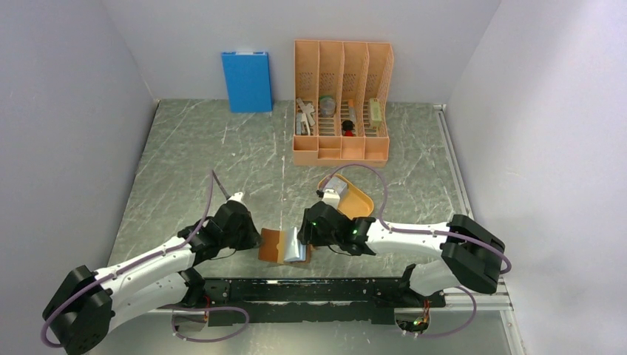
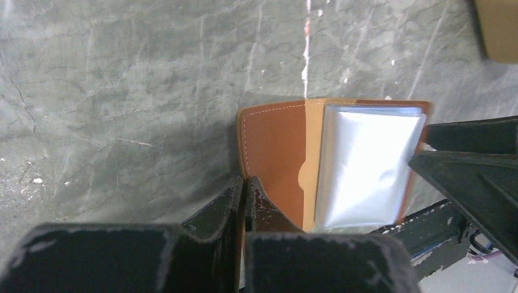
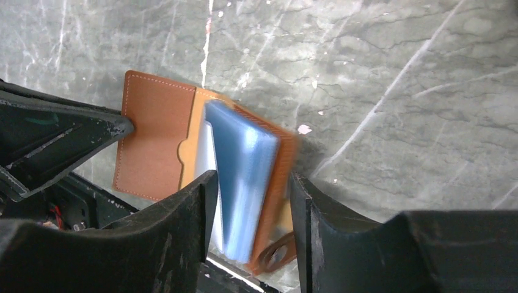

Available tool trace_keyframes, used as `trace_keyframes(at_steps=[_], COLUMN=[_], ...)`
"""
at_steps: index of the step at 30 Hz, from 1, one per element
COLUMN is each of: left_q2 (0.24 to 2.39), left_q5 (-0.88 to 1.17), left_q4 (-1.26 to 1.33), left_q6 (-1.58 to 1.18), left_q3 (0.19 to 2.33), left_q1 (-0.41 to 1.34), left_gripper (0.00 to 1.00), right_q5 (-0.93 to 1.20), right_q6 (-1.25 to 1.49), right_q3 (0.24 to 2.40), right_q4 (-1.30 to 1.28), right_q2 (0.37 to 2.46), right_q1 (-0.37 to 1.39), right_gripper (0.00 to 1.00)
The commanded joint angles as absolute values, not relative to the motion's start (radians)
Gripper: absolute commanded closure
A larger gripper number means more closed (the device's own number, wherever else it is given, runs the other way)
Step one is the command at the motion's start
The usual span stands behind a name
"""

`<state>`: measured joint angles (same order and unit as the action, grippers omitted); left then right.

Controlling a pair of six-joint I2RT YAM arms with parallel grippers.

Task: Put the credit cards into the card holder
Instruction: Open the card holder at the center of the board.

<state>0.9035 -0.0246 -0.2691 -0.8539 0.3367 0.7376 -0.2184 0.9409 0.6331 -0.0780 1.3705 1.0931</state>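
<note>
The brown card holder (image 1: 272, 245) lies open near the table's front edge, between both grippers. My left gripper (image 2: 245, 183) is shut on the edge of its left flap (image 2: 272, 152). My right gripper (image 3: 253, 178) is open and straddles the bluish clear sleeves (image 3: 244, 165) and the raised right flap. There is a gap on each side, and the sleeves are blurred. The snap tab (image 3: 275, 256) hangs below the right flap. The pale grey credit cards (image 1: 337, 184) rest in the orange oval tray (image 1: 360, 202), behind my right gripper (image 1: 304, 240).
A tall orange desk organizer (image 1: 341, 103) with small items stands at the back centre. A blue box (image 1: 246, 80) leans on the back wall. A black rail (image 1: 310, 290) runs along the near edge just below the card holder.
</note>
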Motion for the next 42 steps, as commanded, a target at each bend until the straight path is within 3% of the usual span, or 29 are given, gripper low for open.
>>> trace_keyframes(at_steps=[1,7,15,22,35,39,42], left_q2=[0.925,0.938,0.947,0.963,0.998,0.997,0.943], left_q5=[-0.047,-0.052,-0.048,-0.049,-0.012,-0.009,-0.018], left_q4=[-0.227,-0.207,-0.184,-0.17,-0.122,-0.141,-0.184], left_q6=[-0.865,-0.869,-0.876,-0.878,-0.868,-0.839,-0.822], left_q3=[0.298,0.273,0.258,0.253,0.262,0.301,0.334], left_q1=[0.739,0.739,0.739,0.739,0.739,0.739,0.739], left_gripper=[0.95,0.95,0.95,0.95,0.95,0.94,0.72], right_q5=[-0.262,-0.266,-0.18,-0.13,-0.035,-0.037,-0.053], right_q6=[0.969,0.972,0.969,1.009,0.96,0.945,0.932], right_q3=[0.611,0.595,0.57,0.5,0.552,0.594,0.617], right_q4=[-0.122,-0.131,-0.026,0.074,0.105,0.088,0.06], right_q2=[1.348,1.34,1.369,1.298,1.409,1.433,1.424], right_q1=[1.081,1.081,1.081,1.053,1.045,1.046,1.045], right_gripper=[0.48,0.45,0.51,0.46,0.77,0.91,0.98])
